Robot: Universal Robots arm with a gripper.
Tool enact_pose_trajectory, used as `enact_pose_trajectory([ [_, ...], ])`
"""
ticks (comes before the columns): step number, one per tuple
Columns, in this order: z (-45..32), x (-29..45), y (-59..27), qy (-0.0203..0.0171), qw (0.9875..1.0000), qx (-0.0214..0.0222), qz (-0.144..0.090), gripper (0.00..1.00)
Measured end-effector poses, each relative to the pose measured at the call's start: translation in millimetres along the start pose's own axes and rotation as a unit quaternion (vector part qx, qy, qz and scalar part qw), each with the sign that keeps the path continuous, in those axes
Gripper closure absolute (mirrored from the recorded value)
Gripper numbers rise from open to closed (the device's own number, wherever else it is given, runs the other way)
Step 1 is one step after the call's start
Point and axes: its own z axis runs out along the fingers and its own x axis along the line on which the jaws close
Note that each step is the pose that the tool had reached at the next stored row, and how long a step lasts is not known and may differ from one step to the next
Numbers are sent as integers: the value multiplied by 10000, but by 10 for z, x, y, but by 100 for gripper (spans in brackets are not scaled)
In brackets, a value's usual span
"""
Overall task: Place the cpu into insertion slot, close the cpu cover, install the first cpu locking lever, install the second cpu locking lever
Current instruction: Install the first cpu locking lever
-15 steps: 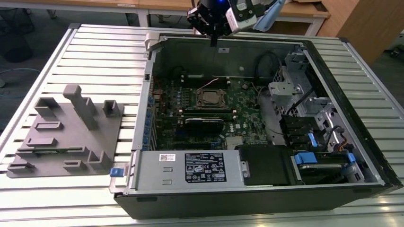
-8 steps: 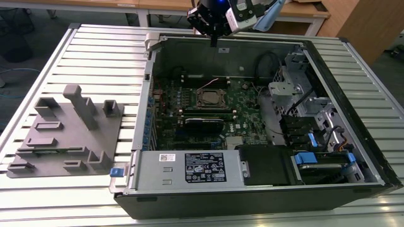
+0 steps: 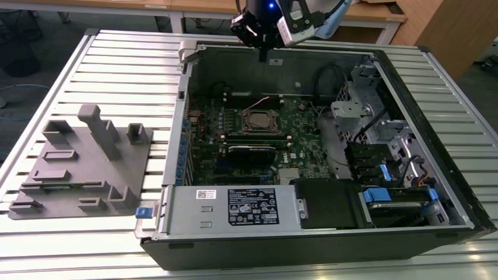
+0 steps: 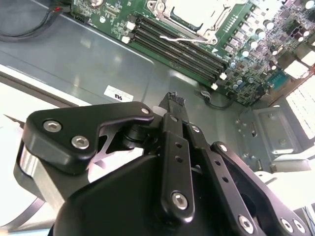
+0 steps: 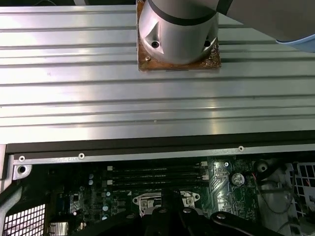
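The cpu (image 4: 189, 11) lies in the slot (image 3: 257, 121) on the green board (image 3: 304, 140) inside the open case (image 3: 311, 251), which rests on the ribbed bench (image 3: 116, 64). In the exterior view, the claw (image 3: 265, 57) hangs over the case's far wall, fingertips pressed together on nothing. A grey fixture (image 3: 86, 157) sits beside the case, at the exterior view's left.

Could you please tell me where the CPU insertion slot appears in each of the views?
Exterior view: the insertion slot lies near the picture's centre, next to the memory slots.
Second wrist view: the slot adjoins the memory slots.
First wrist view: the slot, partly hidden, adjoins the memory slots.
Shared landmark: the long black memory slots.
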Motion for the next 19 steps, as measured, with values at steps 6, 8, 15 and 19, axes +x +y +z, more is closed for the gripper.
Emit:
enact_pose_trajectory([
  [6,17,1,-5,-1,10000,-10,1,90],
  [8,45,2,-15,1,10000,-12,1,90],
  [15,62,3,-21,1,10000,-12,1,90],
  [19,92,4,-33,1,10000,-16,1,90],
])
